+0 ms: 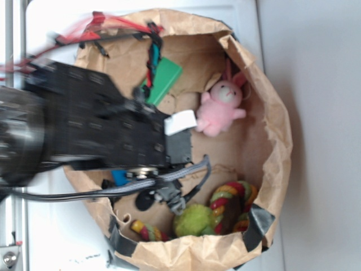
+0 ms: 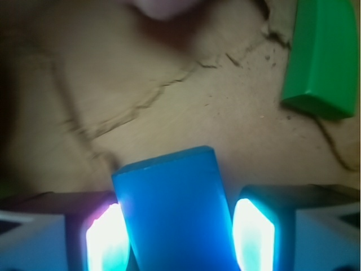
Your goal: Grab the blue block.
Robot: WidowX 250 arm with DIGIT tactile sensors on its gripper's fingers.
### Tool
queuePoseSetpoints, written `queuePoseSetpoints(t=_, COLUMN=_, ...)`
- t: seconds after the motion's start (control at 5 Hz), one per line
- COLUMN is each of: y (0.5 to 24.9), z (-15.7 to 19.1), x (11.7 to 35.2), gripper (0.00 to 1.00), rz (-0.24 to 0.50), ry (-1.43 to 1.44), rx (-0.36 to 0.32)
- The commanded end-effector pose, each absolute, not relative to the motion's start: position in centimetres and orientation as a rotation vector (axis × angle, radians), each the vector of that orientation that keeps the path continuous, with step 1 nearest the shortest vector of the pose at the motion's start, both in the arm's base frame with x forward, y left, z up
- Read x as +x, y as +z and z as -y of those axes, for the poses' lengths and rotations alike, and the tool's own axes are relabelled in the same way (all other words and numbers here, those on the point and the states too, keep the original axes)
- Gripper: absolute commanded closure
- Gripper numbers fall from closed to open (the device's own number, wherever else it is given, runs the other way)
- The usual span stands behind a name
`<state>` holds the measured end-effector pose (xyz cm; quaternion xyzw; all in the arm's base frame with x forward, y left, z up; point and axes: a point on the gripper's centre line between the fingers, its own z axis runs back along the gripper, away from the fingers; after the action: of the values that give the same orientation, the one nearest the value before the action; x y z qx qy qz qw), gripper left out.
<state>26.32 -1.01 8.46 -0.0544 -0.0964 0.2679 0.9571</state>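
Note:
The blue block [image 2: 172, 209] is a flat, bright blue slab on the brown paper floor. It lies lengthwise between my gripper's [image 2: 179, 231] two glowing pads. The left pad [image 2: 104, 237] is against the block's side. The right pad [image 2: 254, 234] is against the other side, so the jaws are closed on the block. In the exterior view only a small corner of the blue block [image 1: 118, 177] peeks out under my black arm [image 1: 101, 124], which hides the gripper.
Everything sits inside a crumpled brown paper bag [image 1: 276, 113]. A green block [image 1: 164, 79] [image 2: 321, 56] lies at the back. A pink plush bunny [image 1: 221, 107] lies beside it. A striped rope toy [image 1: 231, 197] and a fuzzy green ball [image 1: 194, 220] lie at the front.

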Motion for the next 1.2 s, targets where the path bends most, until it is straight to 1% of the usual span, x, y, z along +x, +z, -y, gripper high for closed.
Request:
queuePoseSetpoints(t=0.0, y=14.2, z=-1.6, x=30.8, gripper=1.0, rz=0.18, ry=0.51, rx=-0.119)
queuePoseSetpoints(t=0.2, y=14.8, z=-2.0, x=33.0, gripper=1.0, rz=0.187, ry=0.473, rx=-0.094)
queuePoseSetpoints(t=0.4, y=16.2, z=-2.2, x=33.6, gripper=1.0, rz=0.246, ry=0.361, rx=-0.01)
queuePoseSetpoints(t=0.6, y=17.5, z=-2.5, x=32.9, gripper=1.0, rz=0.332, ry=0.296, rx=0.031)
queuePoseSetpoints(t=0.8, y=18.3, z=-3.2, x=32.4, gripper=1.0, rz=0.347, ry=0.265, rx=-0.001)
queuePoseSetpoints(t=1.0, y=19.2, z=-3.7, x=32.2, gripper=1.0, rz=0.339, ry=0.251, rx=-0.039)
